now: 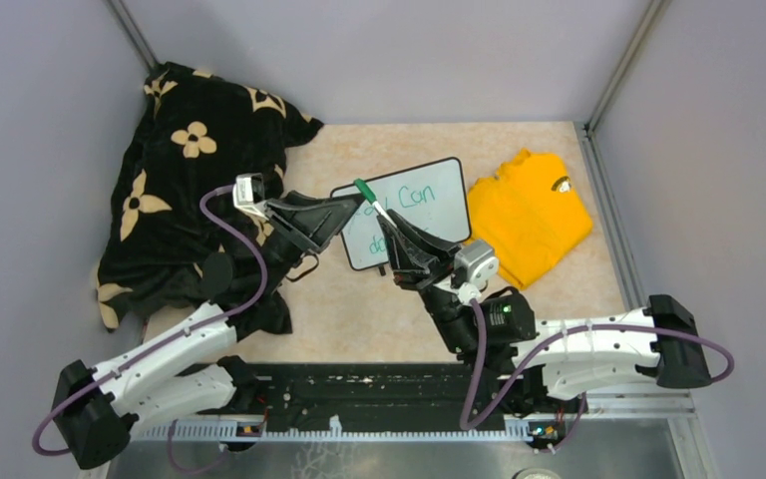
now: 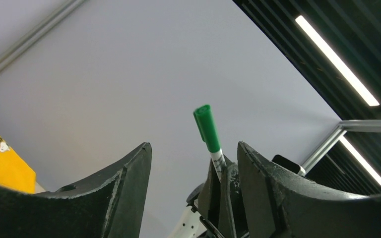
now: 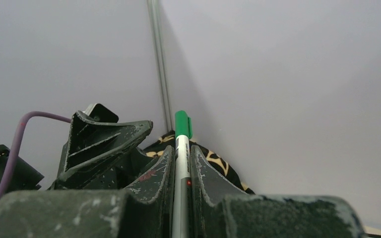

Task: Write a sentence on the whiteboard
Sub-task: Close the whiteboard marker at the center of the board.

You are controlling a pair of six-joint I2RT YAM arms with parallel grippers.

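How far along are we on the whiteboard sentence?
Done: green words already sit on two lines of the whiteboard, partly hidden. In hand: the right end effector is shut on the green-capped marker, its capped end pointing up; the left end effector is open beside the cap. Left: whether the sentence is complete cannot be read.

Green marker [image 1: 366, 192] in right pincer [image 1: 393, 224], scribbled whiteboard [image 1: 437, 226]

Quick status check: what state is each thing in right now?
Marker: cap on, clamped in right gripper.
Left gripper: open, beside the cap.
Whiteboard: partly written on.
Shirt: folded.
Blanket: crumpled.
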